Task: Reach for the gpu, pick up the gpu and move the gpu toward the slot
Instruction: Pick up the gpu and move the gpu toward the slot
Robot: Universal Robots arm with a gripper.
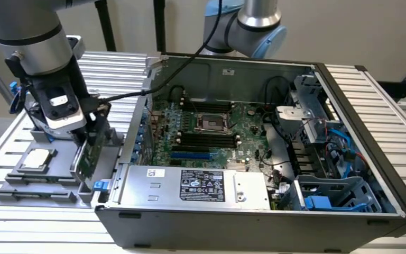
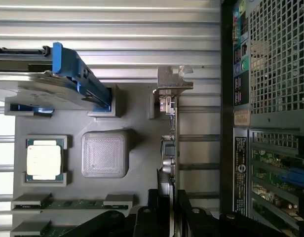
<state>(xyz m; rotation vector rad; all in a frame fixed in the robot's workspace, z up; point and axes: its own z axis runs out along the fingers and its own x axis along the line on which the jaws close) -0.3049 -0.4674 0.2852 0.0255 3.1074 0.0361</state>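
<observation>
jaws look pinched tight on the gpu (image 2: 170, 148) edge, prob gripping it; card's upright in the gray tray (image 2: 139, 168) w/ the cpu (image 2: 43, 161).

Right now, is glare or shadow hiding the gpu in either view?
Exterior view: the light is even, and the gpu sits in shade under the arm, but its green reads. Wrist view: the gpu is edge-on and dim, its bracket catches light, and glare washes out the processor chip.
</observation>
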